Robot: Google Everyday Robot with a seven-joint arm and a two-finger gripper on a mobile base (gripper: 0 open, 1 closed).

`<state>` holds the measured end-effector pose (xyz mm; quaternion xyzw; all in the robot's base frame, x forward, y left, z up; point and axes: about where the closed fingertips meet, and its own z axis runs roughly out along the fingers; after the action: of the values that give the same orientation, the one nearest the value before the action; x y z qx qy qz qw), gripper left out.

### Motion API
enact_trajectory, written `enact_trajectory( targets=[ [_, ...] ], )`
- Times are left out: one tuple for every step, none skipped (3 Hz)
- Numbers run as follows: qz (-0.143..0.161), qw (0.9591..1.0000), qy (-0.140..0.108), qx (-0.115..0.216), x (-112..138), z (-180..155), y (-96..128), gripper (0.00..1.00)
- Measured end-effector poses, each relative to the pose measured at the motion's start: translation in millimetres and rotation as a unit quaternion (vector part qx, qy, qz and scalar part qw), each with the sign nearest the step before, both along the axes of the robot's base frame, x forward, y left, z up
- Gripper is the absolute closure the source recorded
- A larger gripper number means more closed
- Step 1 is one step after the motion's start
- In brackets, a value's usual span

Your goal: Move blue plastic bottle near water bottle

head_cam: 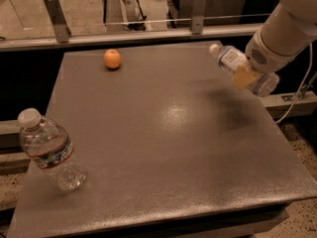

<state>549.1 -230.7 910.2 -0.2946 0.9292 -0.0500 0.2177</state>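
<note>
Seemingly, pincer (245,76) clasps blue plastic bottle (228,58) above table's (163,133) right edge.

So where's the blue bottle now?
Upper right of the camera view: the blue bottle is held tilted in the gripper above the table, far from the water bottle.

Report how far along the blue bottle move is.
Done: the gripper is shut on the blue plastic bottle, holding it tilted above the far right edge of the table, its shadow on the surface below. In hand: the carry. Left: crossing the whole table to the water bottle, which stands at the near left corner, and setting the bottle down beside it.
</note>
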Motion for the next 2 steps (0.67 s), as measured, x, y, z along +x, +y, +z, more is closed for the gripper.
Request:
enact_trajectory(
  targets=[
    [0.027, 0.9995, -0.014, 0.006, 1.2, 7.2, 19.6, 1.00],
    [0.088, 0.9950, -0.036, 0.032, -18.9, 16.8, 60.7, 1.00]
  ],
)
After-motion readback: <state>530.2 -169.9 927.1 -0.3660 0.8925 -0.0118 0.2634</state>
